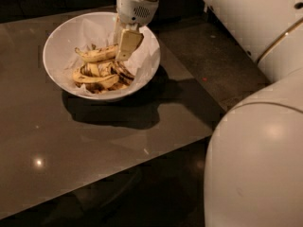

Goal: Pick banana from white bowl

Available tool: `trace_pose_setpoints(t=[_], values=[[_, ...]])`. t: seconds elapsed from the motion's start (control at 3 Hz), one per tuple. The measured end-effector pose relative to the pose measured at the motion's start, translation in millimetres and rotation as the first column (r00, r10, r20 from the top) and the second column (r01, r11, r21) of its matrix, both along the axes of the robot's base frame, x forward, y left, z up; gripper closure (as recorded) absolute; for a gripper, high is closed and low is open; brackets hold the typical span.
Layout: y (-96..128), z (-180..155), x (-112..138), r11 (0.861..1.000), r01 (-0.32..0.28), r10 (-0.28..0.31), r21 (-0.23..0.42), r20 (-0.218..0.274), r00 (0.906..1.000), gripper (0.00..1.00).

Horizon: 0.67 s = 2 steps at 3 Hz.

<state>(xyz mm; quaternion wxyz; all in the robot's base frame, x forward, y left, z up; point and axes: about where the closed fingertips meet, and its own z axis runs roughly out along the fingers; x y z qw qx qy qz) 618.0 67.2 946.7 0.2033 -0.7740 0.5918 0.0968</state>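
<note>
The white bowl [57, 41] stands on the dark table, far left, lined with crumpled white paper. Several speckled yellow bananas lie in it. The long curved banana [97, 54] lies on top, its right end reaching my gripper. My gripper [124, 45] reaches down from above into the right half of the bowl and sits at that banana's right end, touching or almost touching it. The smaller, darker-blotched bananas [94, 77] lie below it, toward the bowl's front.
The glossy dark table [94, 145] ends in an edge running diagonally at the right and front. My white arm and body [255, 141] fill the right side. The dark floor [213, 65] lies past the table's right edge.
</note>
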Motion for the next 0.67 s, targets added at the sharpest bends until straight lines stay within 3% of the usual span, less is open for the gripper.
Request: trace_pose_setpoints(t=[0.33, 0.67], values=[[-4.6, 14.5, -40.2, 0.999, -0.003, 0.003, 0.05, 0.005, 1.0, 1.0], [-4.6, 14.7, -40.3, 0.999, -0.003, 0.003, 0.05, 0.005, 1.0, 1.0]])
